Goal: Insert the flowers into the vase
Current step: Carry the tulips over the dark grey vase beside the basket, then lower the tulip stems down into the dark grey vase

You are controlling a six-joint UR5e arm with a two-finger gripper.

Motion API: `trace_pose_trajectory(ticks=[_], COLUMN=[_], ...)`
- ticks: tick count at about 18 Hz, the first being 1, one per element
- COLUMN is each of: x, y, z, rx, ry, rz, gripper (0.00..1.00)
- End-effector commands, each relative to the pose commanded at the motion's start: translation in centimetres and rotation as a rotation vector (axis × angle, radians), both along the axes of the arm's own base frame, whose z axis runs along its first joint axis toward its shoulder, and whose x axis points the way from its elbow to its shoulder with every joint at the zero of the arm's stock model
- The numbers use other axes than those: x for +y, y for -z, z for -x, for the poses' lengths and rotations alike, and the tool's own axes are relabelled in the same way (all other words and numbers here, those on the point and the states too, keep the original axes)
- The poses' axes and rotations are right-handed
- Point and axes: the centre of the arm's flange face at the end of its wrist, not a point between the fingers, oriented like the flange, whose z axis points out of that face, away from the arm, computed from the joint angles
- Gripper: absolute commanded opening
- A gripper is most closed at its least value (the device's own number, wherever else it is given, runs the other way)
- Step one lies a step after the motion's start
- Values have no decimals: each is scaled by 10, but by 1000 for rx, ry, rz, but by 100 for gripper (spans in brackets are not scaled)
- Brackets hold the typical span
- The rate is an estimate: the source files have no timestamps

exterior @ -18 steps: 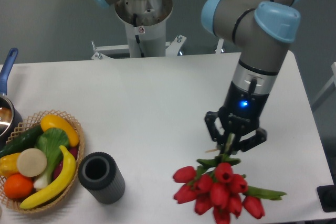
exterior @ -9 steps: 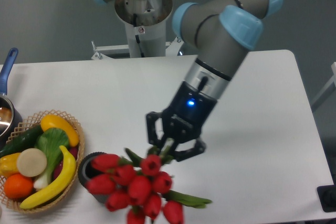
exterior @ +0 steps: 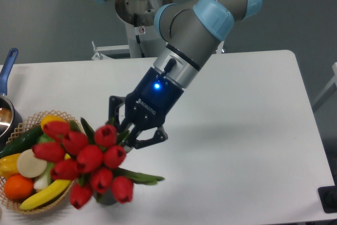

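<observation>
Between the jaws sit the flowers' (exterior: pixel 87 159) stems.

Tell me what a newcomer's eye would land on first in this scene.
First, the flowers, a bright red bunch at the lower left, clamped by their stems in the gripper and hanging in front of the vase, which is almost hidden behind them. Next, the grey and blue arm slanting down from the top centre. Then the wicker basket of fruit and vegetables at the left edge.
</observation>
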Motion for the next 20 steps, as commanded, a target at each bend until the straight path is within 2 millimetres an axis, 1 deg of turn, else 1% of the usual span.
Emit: trace_pose_trajectory(ticks=[4, 7, 9, 10, 11, 15, 17, 19, 20], x=[8, 19, 28, 35, 39, 48, 52, 57, 60], y=[7, 17, 31, 37, 44, 53, 60, 64, 68], z=[2, -8, -9, -16, -17, -27, -29, -37, -36], rx=[25, 54, 62, 63, 69, 76, 68, 63, 59], ry=[74, 122, 148, 166, 177, 205, 211, 224, 224], rz=[-69, -91, -99, -98, -99, -101, -95, -91, -86], gripper=[0, 0, 0, 0, 0, 0, 1, 2, 3])
